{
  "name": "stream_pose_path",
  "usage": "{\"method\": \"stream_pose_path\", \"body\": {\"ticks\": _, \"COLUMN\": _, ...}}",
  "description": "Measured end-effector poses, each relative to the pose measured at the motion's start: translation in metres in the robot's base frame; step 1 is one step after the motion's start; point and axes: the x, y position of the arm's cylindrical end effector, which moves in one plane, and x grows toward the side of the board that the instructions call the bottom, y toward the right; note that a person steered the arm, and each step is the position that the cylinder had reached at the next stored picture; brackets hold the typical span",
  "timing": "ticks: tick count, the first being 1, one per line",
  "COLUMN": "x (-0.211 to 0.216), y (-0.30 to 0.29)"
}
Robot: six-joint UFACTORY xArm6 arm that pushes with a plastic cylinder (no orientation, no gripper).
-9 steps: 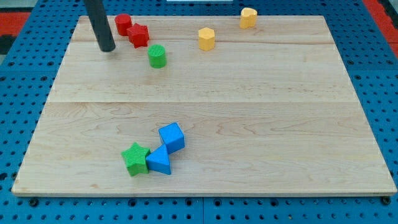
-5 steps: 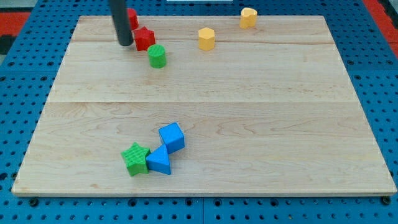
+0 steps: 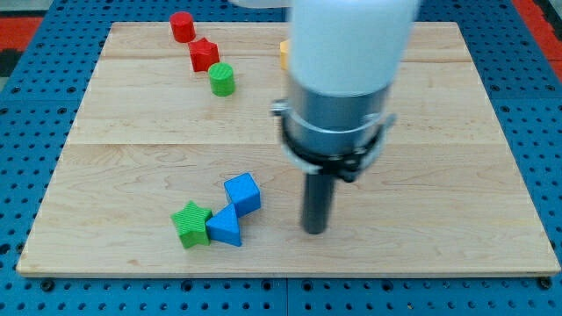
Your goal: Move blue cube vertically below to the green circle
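Observation:
The blue cube (image 3: pixel 243 193) sits on the wooden board near the view's bottom, left of centre. The green circle, a short green cylinder (image 3: pixel 222 79), stands near the view's top left, far above the cube. My tip (image 3: pixel 315 230) rests on the board to the right of the blue cube, a short gap away and slightly lower in the view. The arm's white and grey body covers the view's top centre.
A blue triangle block (image 3: pixel 226 227) touches the cube's lower left, with a green star block beyond it. A red star (image 3: pixel 204 54) and red cylinder (image 3: pixel 183 26) lie at top left. A yellow block (image 3: pixel 284 51) peeks out beside the arm. Board edge (image 3: pixel 290 268) at bottom.
My tip has swept from the top left, beside the red blocks, down to the lower middle, right of the blue cube. The arm now hides one yellow block and most of the other. The red star and red cylinder have moved a little to the right.

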Motion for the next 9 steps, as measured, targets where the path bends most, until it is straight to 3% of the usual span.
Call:
{"method": "stream_pose_path", "body": {"ticks": 2, "x": -0.055, "y": -0.071}}
{"method": "stream_pose_path", "body": {"ticks": 3, "x": -0.025, "y": -0.063}}
{"method": "stream_pose_path", "body": {"ticks": 4, "x": -0.021, "y": -0.121}}
{"method": "stream_pose_path", "body": {"ticks": 6, "x": -0.063, "y": -0.119}}
{"method": "stream_pose_path", "body": {"ticks": 9, "x": -0.077, "y": -0.065}}
